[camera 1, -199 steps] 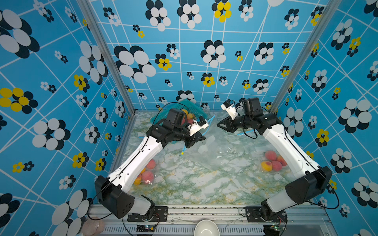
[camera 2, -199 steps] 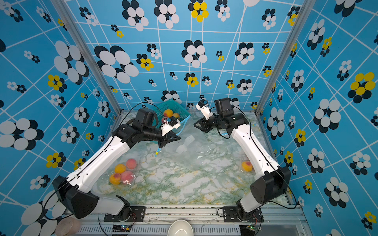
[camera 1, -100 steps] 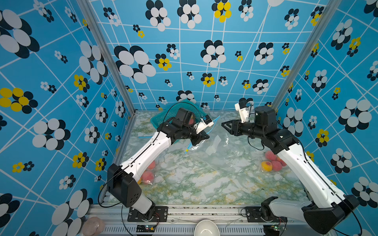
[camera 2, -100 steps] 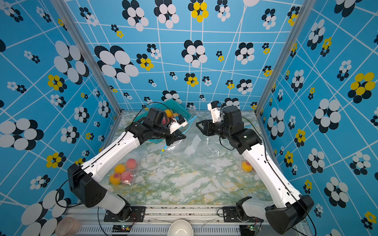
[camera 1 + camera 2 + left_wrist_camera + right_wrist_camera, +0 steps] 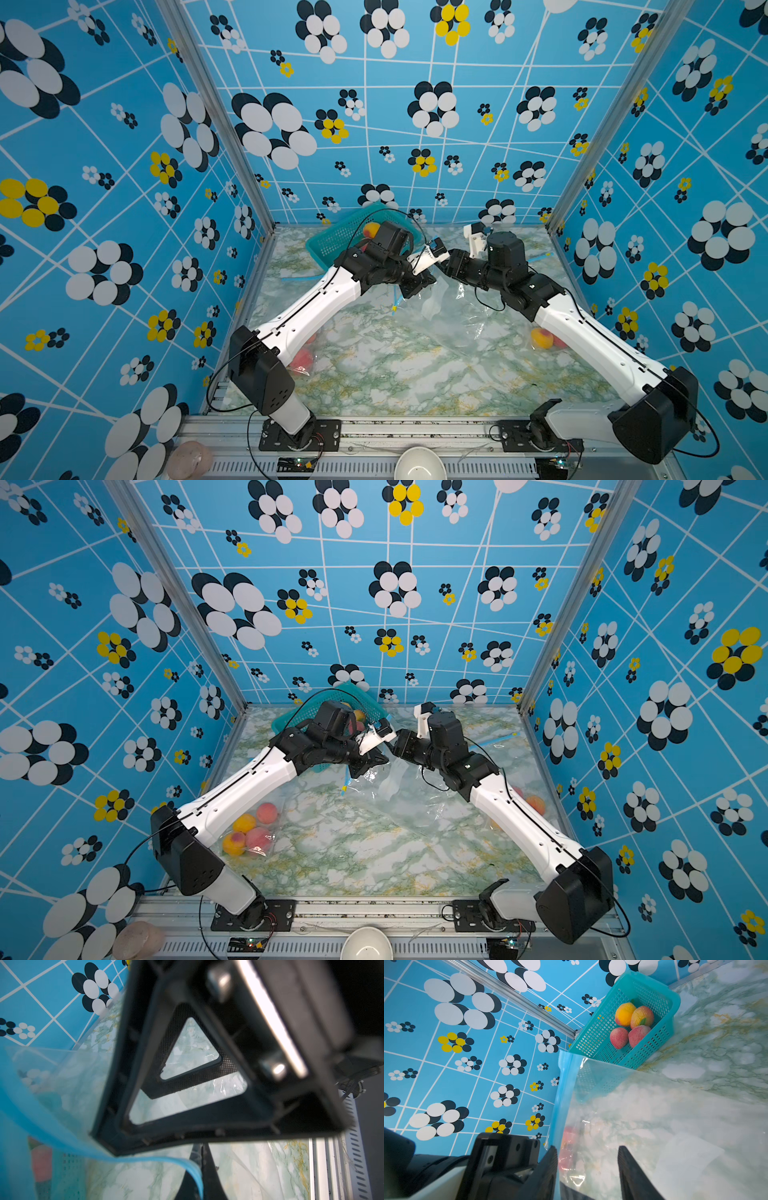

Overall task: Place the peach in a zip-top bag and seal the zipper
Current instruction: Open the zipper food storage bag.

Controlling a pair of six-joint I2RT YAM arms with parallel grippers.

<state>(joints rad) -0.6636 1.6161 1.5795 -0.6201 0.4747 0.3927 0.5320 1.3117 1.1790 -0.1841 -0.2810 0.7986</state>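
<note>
Little of the task looked done. The left gripper [image 5: 201,1167] had its fingers pressed together on the blue zipper strip [image 5: 560,1084] of the clear plastic zip-top bag [image 5: 453,316], holding that edge up just past the table's centre toward 12 o'clock, while the rest of the film trailed down onto the green-veined marble tabletop [image 5: 395,374]. The right gripper [image 5: 587,1157] faced it with its jaws spread and gripping nothing, the film close in front of them. No fruit showed in this bag. The round pink and yellow peaches [image 5: 618,1038] lay in the teal mesh plastic basket [image 5: 596,1039] at 11 o'clock. By my reading, what was left was opening the mouth, fetching a peach, dropping it in and sealing.

Another clear bag holding peaches [image 5: 249,833] lay at 8 o'clock. More fruit [image 5: 542,337] sat at 4 o'clock, half hidden by the right arm. The left forearm crossed in front of the basket and would likely hamper a reach there.
</note>
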